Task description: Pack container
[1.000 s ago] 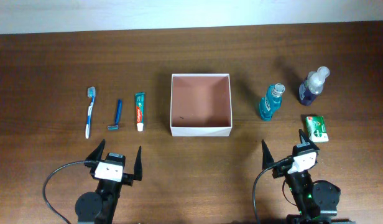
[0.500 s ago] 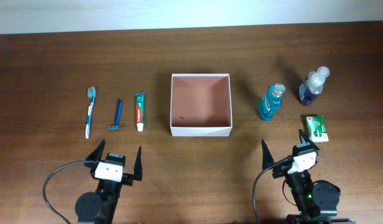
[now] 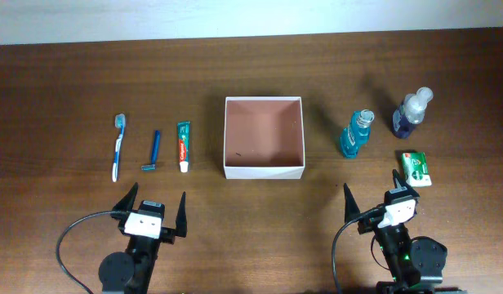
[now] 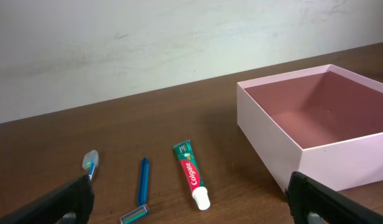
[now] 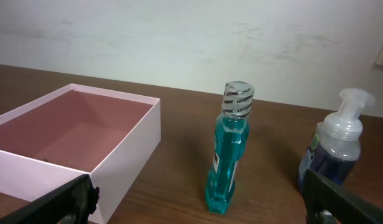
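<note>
Two robot arms wait at the near edge of a dark wooden table (image 3: 72,82); the left gripper (image 3: 158,194) sits at about 7 o'clock from the container (image 3: 264,171) and the right gripper (image 3: 371,181) at about 5 o'clock; both claws are released, jaws spread wide and grasping nothing; just beyond the right claw's outer finger lies a small green-and-white packet (image 3: 416,167); the container itself, a square, shallow box with white walls and a pinkish-brown inside, stands open at mid-table between the two arms; at its 9 o'clock three items lie side by side but apart, lengthwise near to far: a toothpaste tube (image 3: 183,145) nearest the box, then a blue razor (image 3: 153,152), then a blue-and-white toothbrush (image 3: 117,147); at 3 o'clock a teal mouthwash bottle (image 3: 356,135) stands upright, and farther out, toward 2 o'clock, a dark blue pump bottle (image 3: 410,112); behind the table – at 12 o'clock – runs a pale wall (image 4: 117,37)
</note>
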`<state>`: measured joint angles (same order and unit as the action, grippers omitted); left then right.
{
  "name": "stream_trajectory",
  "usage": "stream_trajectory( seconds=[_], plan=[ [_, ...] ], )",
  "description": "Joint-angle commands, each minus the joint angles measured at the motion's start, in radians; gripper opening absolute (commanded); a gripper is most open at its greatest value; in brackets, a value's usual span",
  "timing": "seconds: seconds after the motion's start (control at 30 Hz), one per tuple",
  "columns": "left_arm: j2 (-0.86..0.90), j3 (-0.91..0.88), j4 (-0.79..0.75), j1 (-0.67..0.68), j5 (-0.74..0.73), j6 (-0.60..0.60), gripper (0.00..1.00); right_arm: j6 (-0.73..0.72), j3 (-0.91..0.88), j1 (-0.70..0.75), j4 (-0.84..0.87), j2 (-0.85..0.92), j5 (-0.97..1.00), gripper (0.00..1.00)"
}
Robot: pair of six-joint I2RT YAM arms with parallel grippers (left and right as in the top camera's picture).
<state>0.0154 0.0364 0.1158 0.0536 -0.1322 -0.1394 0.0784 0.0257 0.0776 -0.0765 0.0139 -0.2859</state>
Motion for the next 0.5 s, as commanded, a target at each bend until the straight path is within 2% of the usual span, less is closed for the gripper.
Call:
stream_trajectory(
  seconds=[0.0,0.3,0.47],
  plan=[
    [-0.01,-0.006,-0.002,-0.005,-0.01,-0.019,0.99,-0.004,-0.01,-0.004,0.002,-0.008,0.009,0.98],
    [-0.01,-0.006,-0.004,-0.004,0.006,-0.02,0.99,-0.004,-0.01,-0.004,0.002,-0.008,0.009,0.98],
    [-0.01,-0.006,-0.084,-0.004,0.03,-0.02,0.99,-0.004,-0.01,-0.004,0.002,-0.008,0.009,0.98]
  ],
)
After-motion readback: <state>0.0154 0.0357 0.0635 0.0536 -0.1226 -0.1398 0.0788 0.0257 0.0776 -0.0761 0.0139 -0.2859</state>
